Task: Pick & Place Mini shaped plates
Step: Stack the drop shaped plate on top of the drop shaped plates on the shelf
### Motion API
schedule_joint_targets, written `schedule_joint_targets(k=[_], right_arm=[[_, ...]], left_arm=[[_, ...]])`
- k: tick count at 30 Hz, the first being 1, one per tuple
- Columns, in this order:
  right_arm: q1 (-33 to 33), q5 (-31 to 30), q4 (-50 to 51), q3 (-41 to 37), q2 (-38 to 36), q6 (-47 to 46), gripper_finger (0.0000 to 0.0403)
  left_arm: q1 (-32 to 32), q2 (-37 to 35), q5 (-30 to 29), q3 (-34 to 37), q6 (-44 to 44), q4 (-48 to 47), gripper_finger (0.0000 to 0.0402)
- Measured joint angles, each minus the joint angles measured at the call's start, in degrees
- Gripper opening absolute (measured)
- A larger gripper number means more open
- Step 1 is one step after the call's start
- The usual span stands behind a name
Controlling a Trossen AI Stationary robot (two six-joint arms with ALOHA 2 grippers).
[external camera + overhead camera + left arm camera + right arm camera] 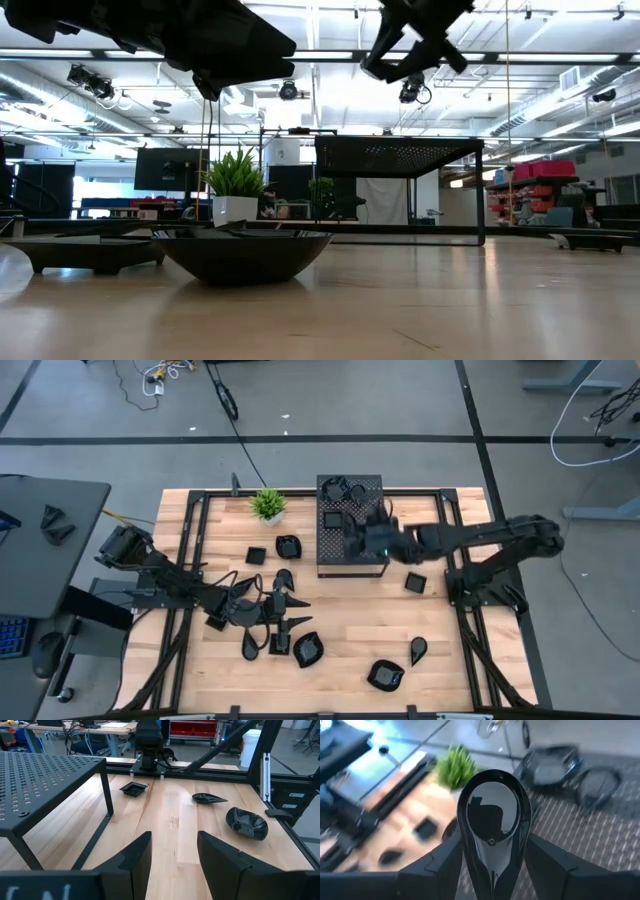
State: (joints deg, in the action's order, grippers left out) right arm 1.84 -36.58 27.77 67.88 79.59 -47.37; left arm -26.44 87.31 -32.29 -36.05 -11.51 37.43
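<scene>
The right wrist view alone shows the right claw (492, 870) clamped on a teardrop plate (492, 827), held above the box (600, 835) top; two plates (550, 765) lie there near the far edge, beside the plant (454, 767). From above, this claw (375, 540) hangs over the box (351, 560). The left claw (172, 855) stands apart and holds nothing; bare table (175, 820) lies ahead of it, with a square plate (133, 789), a leaf plate (209, 798) and a teardrop plate (246, 822) beyond the box leg. More plates (308, 650) sit in front of the box.
</scene>
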Motion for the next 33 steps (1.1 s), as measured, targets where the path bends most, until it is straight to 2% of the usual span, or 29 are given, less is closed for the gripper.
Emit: schedule_joint_targets(k=[5, 8, 17, 33], right_arm=[[-7.12, 0.41, -1.70, 0.00, 0.04, 1.35, 0.0204], [-10.97, 2.94, -0.67, 0.00, 0.86, 1.37, 0.0204], [-19.79, 6.33, -1.15, 0.00, 4.93, 1.40, 0.0204], [-27.13, 11.13, -2.46, 0.00, 10.48, 0.26, 0.0204]], left_arm=[[0.00, 0.00, 0.00, 0.00, 0.06, 0.01, 0.0165], [0.00, 0.00, 0.00, 0.00, 0.09, 0.00, 0.0165], [0.00, 0.00, 0.00, 0.00, 0.11, 0.02, 0.0165], [0.00, 0.00, -1.05, 0.00, -0.28, 0.04, 0.0165]])
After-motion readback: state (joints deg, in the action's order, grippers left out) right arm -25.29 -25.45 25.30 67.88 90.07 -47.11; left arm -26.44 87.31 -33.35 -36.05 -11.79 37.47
